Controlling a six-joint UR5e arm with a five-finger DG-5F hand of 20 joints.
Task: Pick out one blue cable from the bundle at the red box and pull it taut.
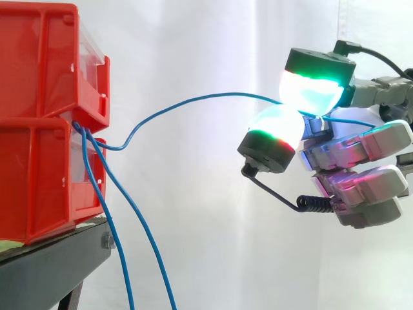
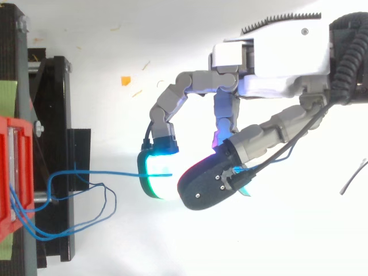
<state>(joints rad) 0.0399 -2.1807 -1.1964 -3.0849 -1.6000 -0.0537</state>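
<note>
Two stacked red bins (image 1: pixel 45 116) stand on a black stand (image 1: pixel 51 261) at the left. Blue cables come out between them at their front edge. One blue cable (image 1: pixel 193 100) arcs up and to the right into my hand (image 1: pixel 361 152), where two glowing pads (image 1: pixel 284 126) pinch it. That cable still sags near the bins. Two other blue cables (image 1: pixel 139 239) hang down beside the stand. In the top view the held cable (image 2: pixel 109 172) runs level from the red bins (image 2: pixel 14 172) to my hand (image 2: pixel 270 63), with loose loops (image 2: pixel 86 215) below it.
A white curtain fills the background behind the bins and my hand. The black stand (image 2: pixel 54 172) lies at the left in the top view, with small orange scraps (image 2: pixel 125 80) on the white floor.
</note>
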